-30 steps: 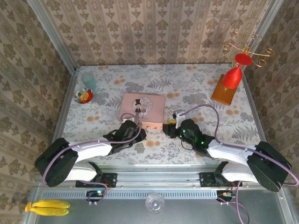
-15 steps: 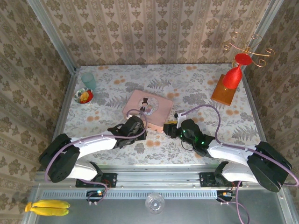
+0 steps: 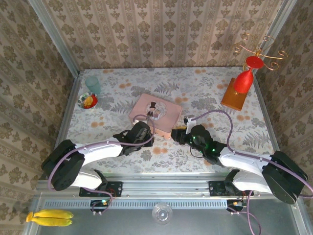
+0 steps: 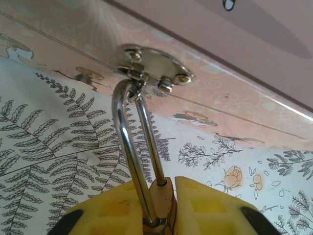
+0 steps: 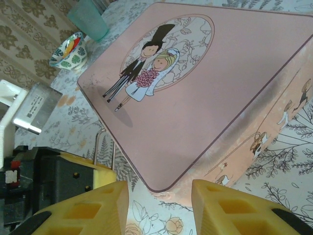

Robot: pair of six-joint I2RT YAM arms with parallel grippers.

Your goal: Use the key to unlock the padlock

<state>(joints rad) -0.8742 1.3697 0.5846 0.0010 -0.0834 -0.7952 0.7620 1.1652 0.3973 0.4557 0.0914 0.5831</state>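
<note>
Brass padlock hooked through hasp on pink tin, clamped in left gripper. Tin swung round within last second. Right gripper beside tin's corner, fingers apart, empty. Unlocking still ahead.

Tin sits mid-tabletop. Padlock hangs at its near wall, inside the left end effector. Right end effector is just right; cup and bowl far-left behind.

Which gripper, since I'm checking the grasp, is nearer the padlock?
Left. The left gripper clamps the padlock at the pink tin's hasp; the right gripper hangs open, apart, by the tin's corner.
</note>
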